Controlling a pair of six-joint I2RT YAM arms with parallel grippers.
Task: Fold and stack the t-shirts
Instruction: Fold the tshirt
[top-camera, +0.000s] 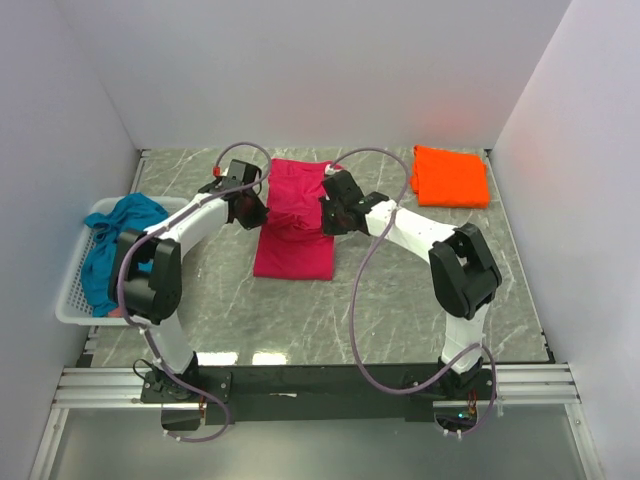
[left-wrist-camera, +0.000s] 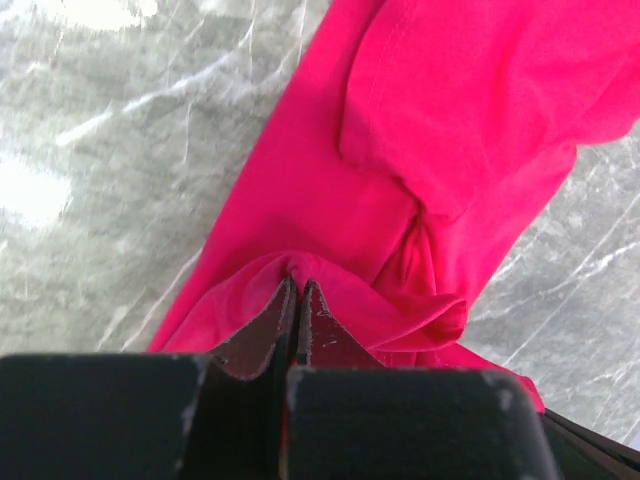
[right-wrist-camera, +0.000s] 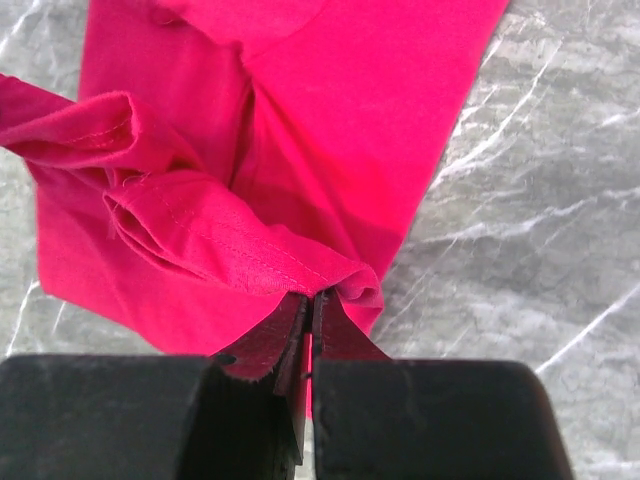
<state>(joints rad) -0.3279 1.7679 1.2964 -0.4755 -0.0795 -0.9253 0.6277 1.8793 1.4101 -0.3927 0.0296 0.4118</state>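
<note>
Both tools are clenched on the magenta t-shirt: the left tool pinches a ridge of cloth at its left edge, and the right tool pinches a hemmed fold at its right edge. In the top view the shirt lies mid-frame on the counter, a narrow strip with its long axis running top to bottom. Its lower half is flat and its middle is rumpled between the tools. An orange t-shirt sits folded at upper right, well apart. A teal t-shirt is heaped in a white basket at left.
</note>
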